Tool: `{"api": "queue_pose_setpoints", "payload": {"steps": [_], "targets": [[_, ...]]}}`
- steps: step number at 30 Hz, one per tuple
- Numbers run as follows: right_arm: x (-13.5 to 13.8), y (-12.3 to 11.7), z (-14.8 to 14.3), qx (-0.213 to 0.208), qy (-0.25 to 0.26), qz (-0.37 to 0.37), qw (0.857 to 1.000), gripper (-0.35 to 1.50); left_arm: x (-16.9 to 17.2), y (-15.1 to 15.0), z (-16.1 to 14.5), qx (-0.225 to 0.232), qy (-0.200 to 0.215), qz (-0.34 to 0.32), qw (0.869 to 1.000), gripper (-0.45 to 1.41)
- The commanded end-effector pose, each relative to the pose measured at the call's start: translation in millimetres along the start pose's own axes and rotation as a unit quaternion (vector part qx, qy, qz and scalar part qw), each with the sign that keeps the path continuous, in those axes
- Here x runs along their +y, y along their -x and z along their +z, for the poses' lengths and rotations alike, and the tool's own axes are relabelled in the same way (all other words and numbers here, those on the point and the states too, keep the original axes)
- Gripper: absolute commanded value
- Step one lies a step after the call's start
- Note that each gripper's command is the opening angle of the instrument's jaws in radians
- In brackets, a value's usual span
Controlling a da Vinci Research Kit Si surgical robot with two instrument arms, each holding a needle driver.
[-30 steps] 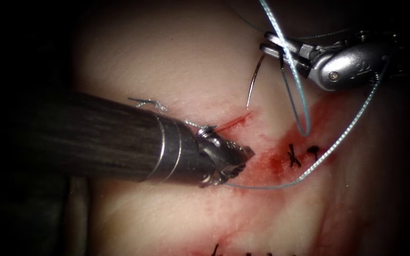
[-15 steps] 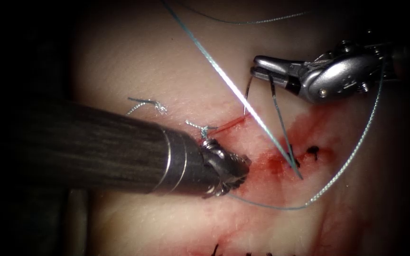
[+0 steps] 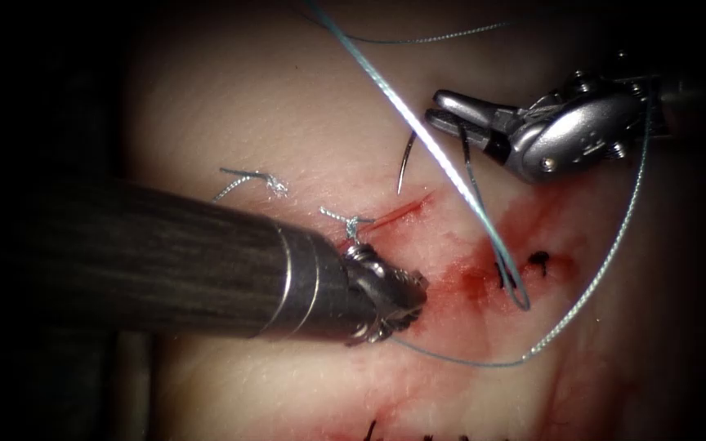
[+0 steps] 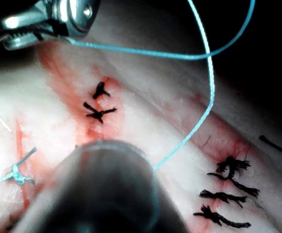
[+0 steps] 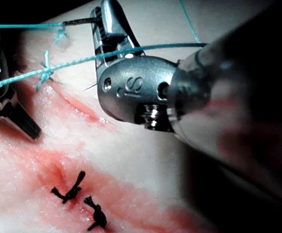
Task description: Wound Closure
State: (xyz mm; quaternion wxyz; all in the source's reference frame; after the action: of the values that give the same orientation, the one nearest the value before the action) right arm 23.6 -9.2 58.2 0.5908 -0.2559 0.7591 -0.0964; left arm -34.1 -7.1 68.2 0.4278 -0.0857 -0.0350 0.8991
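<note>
My right tool (image 3: 441, 110) reaches in from the upper right with its jaws shut on the curved needle (image 3: 406, 159) near its tail end. The needle hangs free of the tissue, its tip just above the thin red cut (image 3: 398, 214). In the left wrist view the same needle (image 4: 5, 125) curves down from the right tool (image 4: 14, 31). My left tool (image 3: 412, 294) lies low on the reddened tissue, shut and empty, with the blue thread (image 3: 582, 294) passing by its wrist. That thread loops out to the right and up past the right tool. The right wrist view has the right jaws (image 5: 107, 26) on the needle (image 5: 80, 22).
Two tied blue knots (image 3: 349, 220) (image 3: 265, 181) with cut ends sit left of the needle tip. Black stitches (image 3: 537, 261) lie in the red fluid to the right, several more (image 4: 223, 199) further along. The left arm's dark shaft (image 3: 165, 253) covers the tissue's left part.
The right tool has come down and to the left with the needle. The needle's tip swung left to above the cut. The thread loop sank lower. The left tool barely moved.
</note>
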Motion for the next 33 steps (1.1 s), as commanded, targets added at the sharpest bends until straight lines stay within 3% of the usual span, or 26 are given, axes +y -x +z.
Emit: {"api": "queue_pose_setpoints", "payload": {"steps": [1, 22, 33], "targets": [[-0.6, 0.7, 0.7, 0.001, -0.001, -0.003, 1.000, -0.35, 0.3, -0.2, 0.6, 0.000, 0.001, 0.001, 1.000, -0.45], [-2.5, 1.6, 1.0, -0.002, -0.042, -0.034, 0.999, -0.35, 0.2, 0.0, 0.6, -0.003, 0.003, -0.009, 1.000, -0.45], [-2.0, 1.9, 0.6, -0.003, -0.056, -0.061, 0.997, -0.35, 0.1, 0.0, 0.5, -0.004, 0.002, -0.010, 1.000, -0.45]]}}
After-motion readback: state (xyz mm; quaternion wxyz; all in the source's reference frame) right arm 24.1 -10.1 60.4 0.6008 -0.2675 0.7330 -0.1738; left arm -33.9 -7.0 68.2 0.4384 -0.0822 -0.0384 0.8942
